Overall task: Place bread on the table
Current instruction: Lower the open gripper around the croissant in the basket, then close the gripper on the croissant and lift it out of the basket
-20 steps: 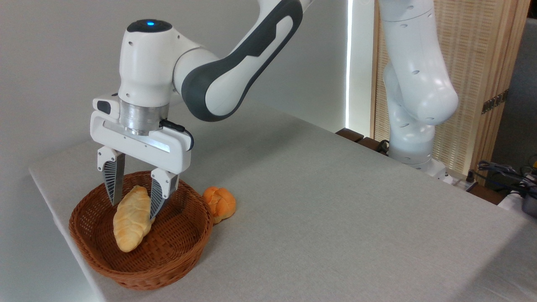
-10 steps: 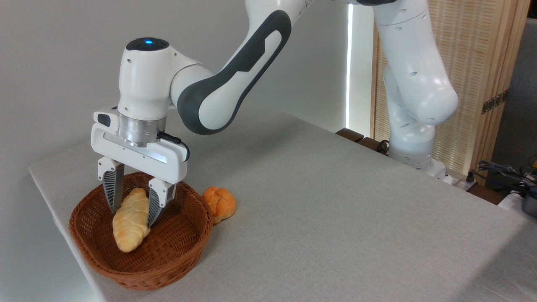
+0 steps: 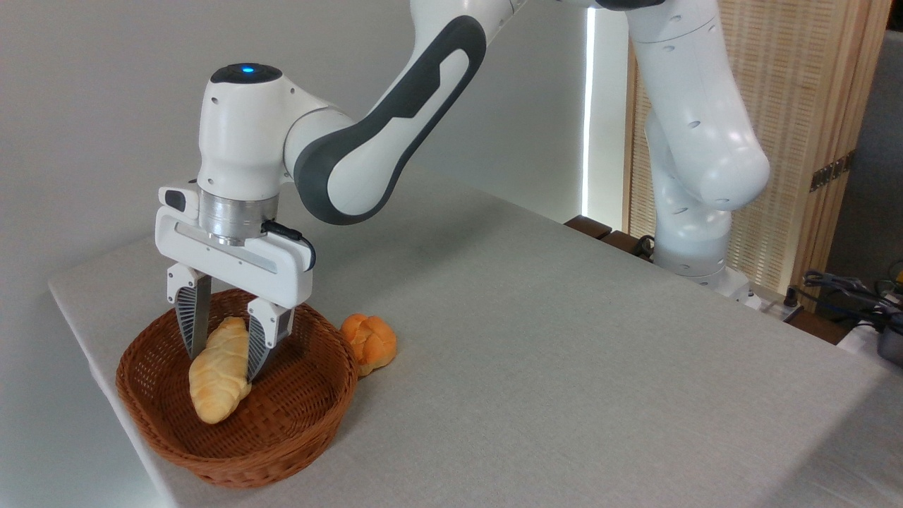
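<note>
Gripper (image 3: 222,354) points straight down into basket (image 3: 296,430), fingers open either side of the bread (image 3: 219,374), which lies inside basket. Wrist vertical, blue lamp lit on top. No readable writing. Orange bun (image 3: 370,342) touches basket's right rim, on table (image 3: 564,353).

Grey-beige table (image 3: 564,339) with wicker basket (image 3: 296,430) and orange bun (image 3: 370,342).

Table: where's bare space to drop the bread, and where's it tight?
The table is bare from right of the orange bun across to the robot base, and along the near edge. It is crowded at the left corner: the basket, the bun against its rim, and the claw around the bread.
</note>
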### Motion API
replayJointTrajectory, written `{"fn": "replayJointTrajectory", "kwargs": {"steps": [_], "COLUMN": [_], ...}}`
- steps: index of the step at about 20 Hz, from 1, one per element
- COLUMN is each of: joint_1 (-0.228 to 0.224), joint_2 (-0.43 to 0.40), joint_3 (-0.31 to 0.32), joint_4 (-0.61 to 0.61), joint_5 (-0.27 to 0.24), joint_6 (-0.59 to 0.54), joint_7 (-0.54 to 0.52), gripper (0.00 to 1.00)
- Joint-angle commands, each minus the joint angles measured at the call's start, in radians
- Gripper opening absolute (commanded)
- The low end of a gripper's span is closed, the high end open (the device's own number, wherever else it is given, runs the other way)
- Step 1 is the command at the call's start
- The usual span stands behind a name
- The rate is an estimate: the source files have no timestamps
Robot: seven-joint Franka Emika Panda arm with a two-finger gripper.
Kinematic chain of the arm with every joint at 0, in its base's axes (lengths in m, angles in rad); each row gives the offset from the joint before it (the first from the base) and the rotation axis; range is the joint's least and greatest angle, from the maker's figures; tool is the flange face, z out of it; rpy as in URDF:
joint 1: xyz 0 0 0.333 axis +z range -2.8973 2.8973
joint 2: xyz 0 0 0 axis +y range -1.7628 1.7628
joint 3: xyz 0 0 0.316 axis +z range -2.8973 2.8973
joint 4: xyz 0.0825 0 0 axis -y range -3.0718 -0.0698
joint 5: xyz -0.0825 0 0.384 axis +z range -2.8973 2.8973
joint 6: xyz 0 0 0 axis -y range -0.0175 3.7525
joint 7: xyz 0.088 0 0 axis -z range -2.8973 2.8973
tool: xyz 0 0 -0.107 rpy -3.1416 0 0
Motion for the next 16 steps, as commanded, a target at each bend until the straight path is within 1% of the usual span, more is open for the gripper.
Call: {"fn": "replayJointTrajectory", "kwargs": {"steps": [1,5,11,15,16], "joint_1": [-0.007,-0.007,-0.007,-0.004,-0.004], "joint_2": [0.02,0.015,0.006,-0.037,-0.051], "joint_3": [0.004,0.006,0.007,0.012,0.012], "joint_4": [0.018,0.018,0.016,0.014,0.013], "joint_5": [0.013,0.013,0.013,0.016,0.021], "joint_6": [0.018,0.018,0.016,0.007,-0.013], "joint_7": [-0.014,-0.011,-0.005,-0.007,-0.005], "gripper": [0.44,0.44,0.41,0.41,0.41]}}
